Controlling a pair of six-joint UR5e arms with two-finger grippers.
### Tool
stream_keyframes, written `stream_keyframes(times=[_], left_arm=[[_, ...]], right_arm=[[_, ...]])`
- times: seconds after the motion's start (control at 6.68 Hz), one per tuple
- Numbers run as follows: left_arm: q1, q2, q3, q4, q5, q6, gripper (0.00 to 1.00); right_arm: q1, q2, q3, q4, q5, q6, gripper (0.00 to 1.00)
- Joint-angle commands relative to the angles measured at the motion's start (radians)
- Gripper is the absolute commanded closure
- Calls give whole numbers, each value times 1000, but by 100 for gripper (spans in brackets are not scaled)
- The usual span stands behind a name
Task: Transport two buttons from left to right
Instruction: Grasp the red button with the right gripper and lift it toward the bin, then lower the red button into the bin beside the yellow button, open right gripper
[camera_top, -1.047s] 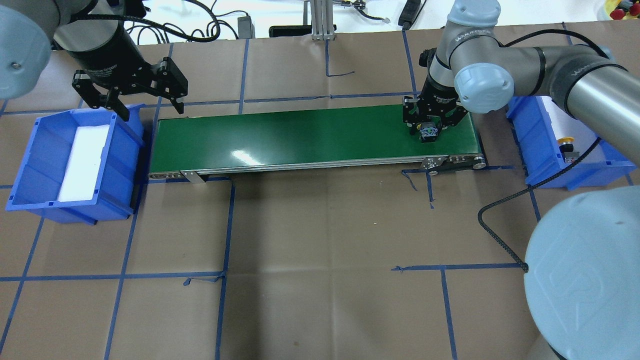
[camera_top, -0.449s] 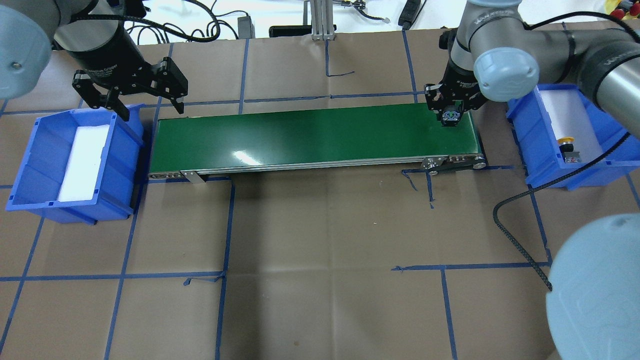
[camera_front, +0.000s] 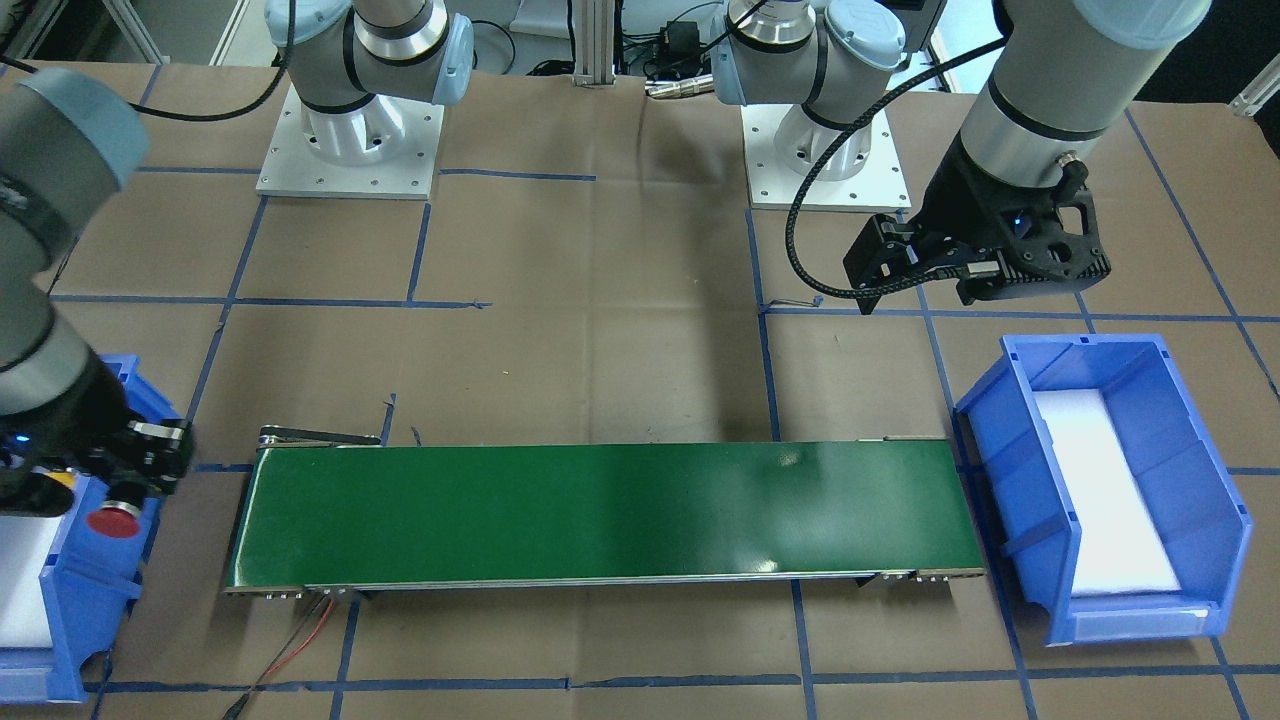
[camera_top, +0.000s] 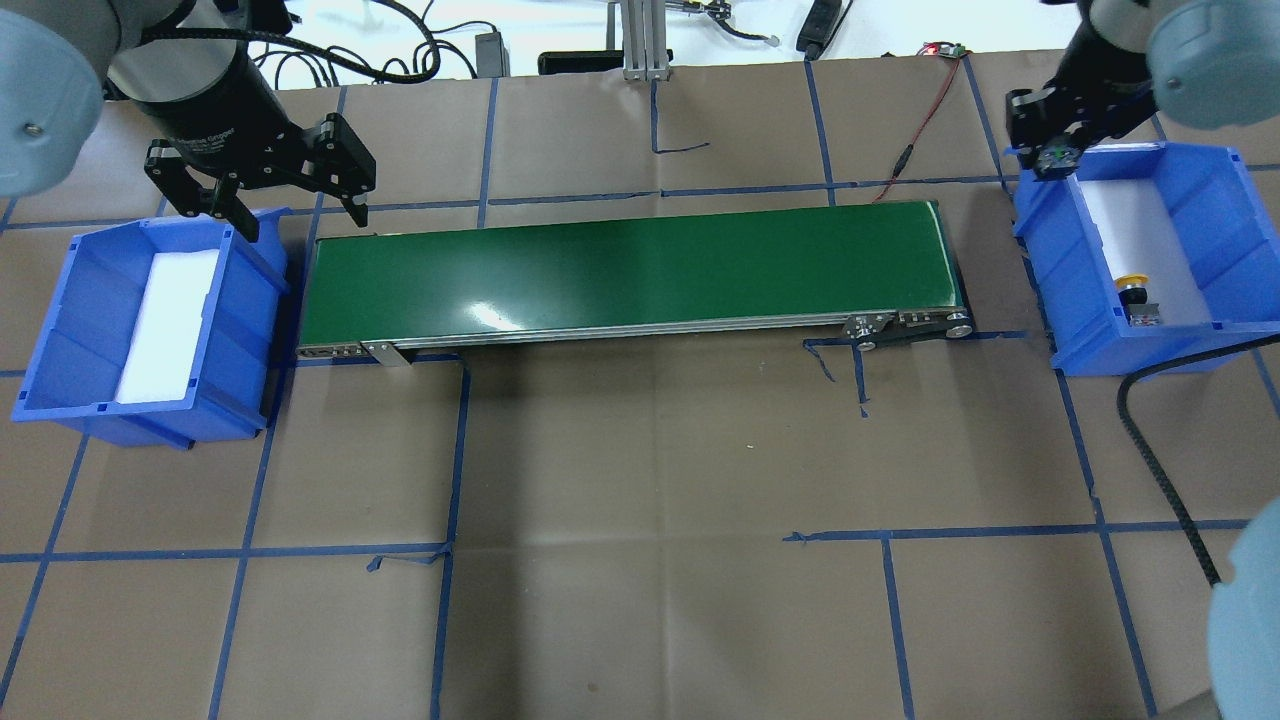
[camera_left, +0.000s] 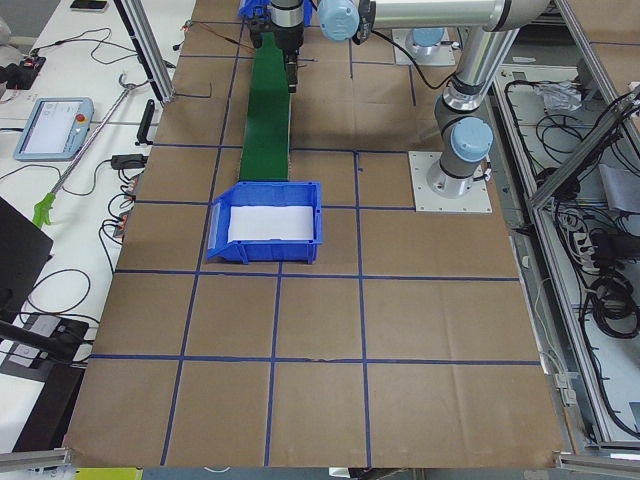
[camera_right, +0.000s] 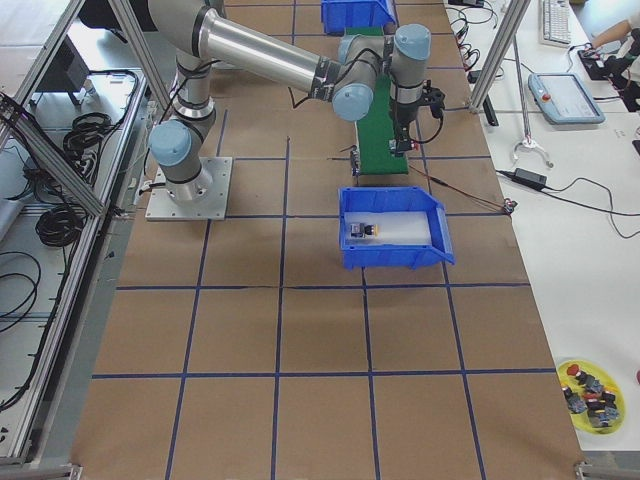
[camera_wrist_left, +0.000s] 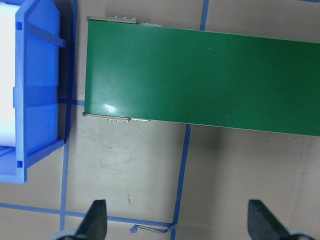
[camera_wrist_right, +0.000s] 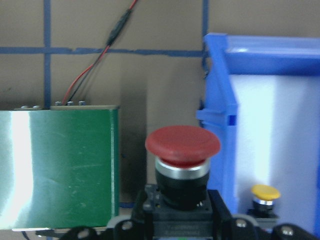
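Note:
My right gripper (camera_top: 1055, 155) is shut on the red-capped button (camera_wrist_right: 182, 145). It holds the button in the air over the far left corner of the right blue bin (camera_top: 1210, 200), just past the belt's end. The red cap also shows in the front view (camera_front: 113, 521). The yellow-capped button (camera_top: 1133, 283) lies on its side on white foam inside that bin, and shows in the right wrist view (camera_wrist_right: 265, 192). My left gripper (camera_top: 300, 215) is open and empty. It hovers between the left blue bin (camera_top: 60, 330) and the left end of the green conveyor belt (camera_top: 630, 265).
The left bin holds only a white foam pad (camera_top: 165, 325). A red-black wire (camera_top: 915, 140) runs off the belt's far right corner. My right arm's black cable (camera_top: 1150, 440) hangs over the table's right side. Blue tape lines grid the brown table.
My right gripper has lifted the red button off the belt's right end and carried it right and farther away, to the right bin's corner. My left arm has not moved.

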Motion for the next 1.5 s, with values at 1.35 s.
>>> stream_keyframes(times=[1.35], left_arm=[[0, -2, 0, 0, 0, -1, 0]], right_arm=[[-161, 320, -91, -76, 3, -263, 94]])
